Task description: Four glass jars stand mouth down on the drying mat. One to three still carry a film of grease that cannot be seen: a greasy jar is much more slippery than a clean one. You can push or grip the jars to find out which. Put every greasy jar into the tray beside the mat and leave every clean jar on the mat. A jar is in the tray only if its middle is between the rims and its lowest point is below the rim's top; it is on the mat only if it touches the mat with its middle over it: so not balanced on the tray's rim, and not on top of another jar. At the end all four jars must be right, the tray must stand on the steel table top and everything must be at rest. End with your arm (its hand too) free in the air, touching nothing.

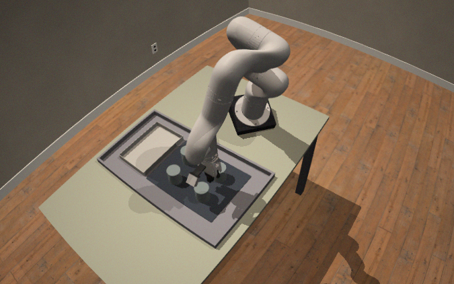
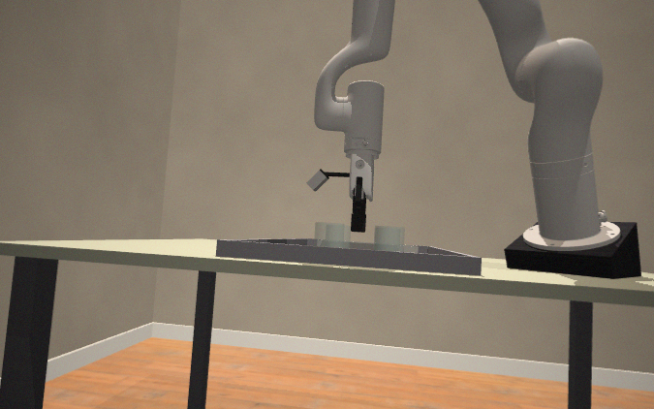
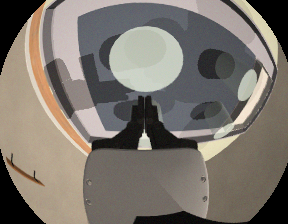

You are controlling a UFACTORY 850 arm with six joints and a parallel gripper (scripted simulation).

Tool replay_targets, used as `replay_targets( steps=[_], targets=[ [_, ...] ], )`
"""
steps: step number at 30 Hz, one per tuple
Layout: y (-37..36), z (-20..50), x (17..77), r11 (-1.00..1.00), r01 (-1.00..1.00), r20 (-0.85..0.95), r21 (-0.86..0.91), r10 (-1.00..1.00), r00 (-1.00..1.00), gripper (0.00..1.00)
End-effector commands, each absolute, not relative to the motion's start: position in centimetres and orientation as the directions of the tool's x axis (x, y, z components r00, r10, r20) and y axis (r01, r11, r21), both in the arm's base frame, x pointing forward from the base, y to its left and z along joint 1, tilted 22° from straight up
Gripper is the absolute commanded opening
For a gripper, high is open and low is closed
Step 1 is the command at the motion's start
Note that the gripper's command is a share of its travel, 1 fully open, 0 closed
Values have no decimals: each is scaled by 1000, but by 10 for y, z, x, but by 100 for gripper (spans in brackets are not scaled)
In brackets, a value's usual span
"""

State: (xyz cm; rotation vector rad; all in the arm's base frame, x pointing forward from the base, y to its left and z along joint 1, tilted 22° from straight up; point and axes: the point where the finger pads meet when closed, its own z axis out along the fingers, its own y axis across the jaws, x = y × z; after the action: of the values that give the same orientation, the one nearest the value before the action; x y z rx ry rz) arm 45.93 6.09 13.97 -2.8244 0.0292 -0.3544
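Four glass jars stand mouth down on the dark drying mat (image 1: 237,183) (image 3: 95,30). In the top view, one jar (image 1: 173,173) is at the left, one (image 1: 201,190) at the front, one (image 1: 222,166) just right of the gripper, and one (image 1: 183,150) is half hidden behind the arm. My gripper (image 1: 209,178) (image 2: 358,226) (image 3: 144,103) is shut and empty. It hangs low among the jars, with its fingertips at about the height of the jar tops. In the wrist view a large jar (image 3: 145,56) sits just beyond the fingertips. The tray (image 1: 138,138) beside the mat holds no jar.
The mat and tray lie on a grey rimmed steel top (image 1: 193,219) (image 2: 344,254) on the pale table (image 1: 108,233). The arm's black base (image 1: 253,123) (image 2: 573,257) stands at the table's far side. At least three jars (image 2: 328,231) (image 2: 389,235) show above the rim in the exterior view.
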Motion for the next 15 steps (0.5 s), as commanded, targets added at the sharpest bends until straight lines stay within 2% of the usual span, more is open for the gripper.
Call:
replay_targets(
  steps=[1,10,15],
  targets=[
    [54,161,455,-957,17,241,-291,-56,969,0],
    [39,211,441,-957,17,241,-291,-56,969,0],
    [16,203,442,-957,17,241,-291,-56,969,0]
  ],
)
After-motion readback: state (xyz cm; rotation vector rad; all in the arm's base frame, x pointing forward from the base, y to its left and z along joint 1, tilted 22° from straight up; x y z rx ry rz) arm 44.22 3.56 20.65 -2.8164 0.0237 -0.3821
